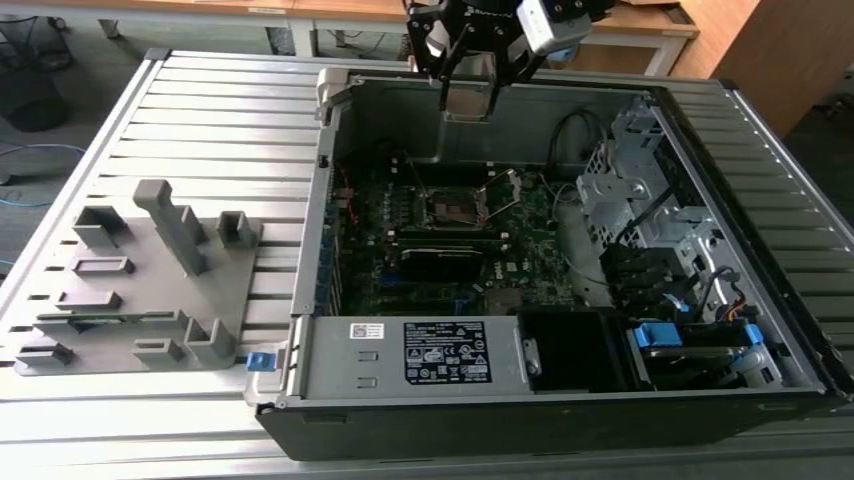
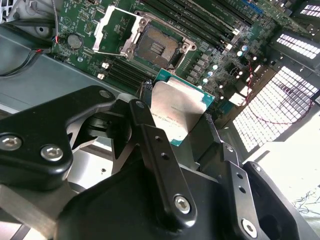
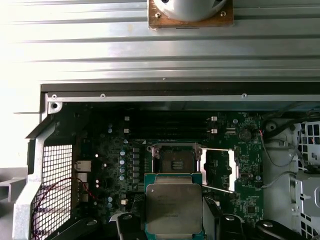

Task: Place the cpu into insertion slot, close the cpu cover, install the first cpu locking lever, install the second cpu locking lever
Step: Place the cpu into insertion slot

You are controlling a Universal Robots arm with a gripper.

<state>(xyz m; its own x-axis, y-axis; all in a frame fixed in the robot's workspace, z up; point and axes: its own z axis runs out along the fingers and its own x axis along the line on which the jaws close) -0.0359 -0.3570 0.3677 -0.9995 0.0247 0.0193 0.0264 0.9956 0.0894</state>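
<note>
Silver-grey cpu (image 2: 177, 112): flat metal face with a green rim, pinched at two opposite edges; seen in both wrist views (near the lower edge of the first wrist view (image 3: 174, 207)).
Fingers (image 2: 155, 145): black, clenched on the cpu, one on each side.
Gripper (image 1: 470, 97): in the exterior view it hangs above the far wall of the open case (image 1: 400, 400), with the cpu (image 1: 466, 102) held at about rim height.
Slot (image 3: 176, 159): square socket with a dark centre and a silvery rim, on the green board (image 3: 250, 165); nothing is seated in it (contact field bare in the second wrist view (image 2: 157, 47)).
Cpu vs slot: well apart, with the cpu raised above the board.
Cover (image 3: 232, 167): thin silvery frame swung open to one side of the slot; the board shows through its window.
Memory slots (image 2: 200, 20): long black rows just beside the slot.
Tabletop (image 1: 214, 110): ribbed metal that carries the case.
Fixture (image 1: 147, 290): grey block of posts and pockets on the tabletop, on the exterior view's left of the case.
</note>
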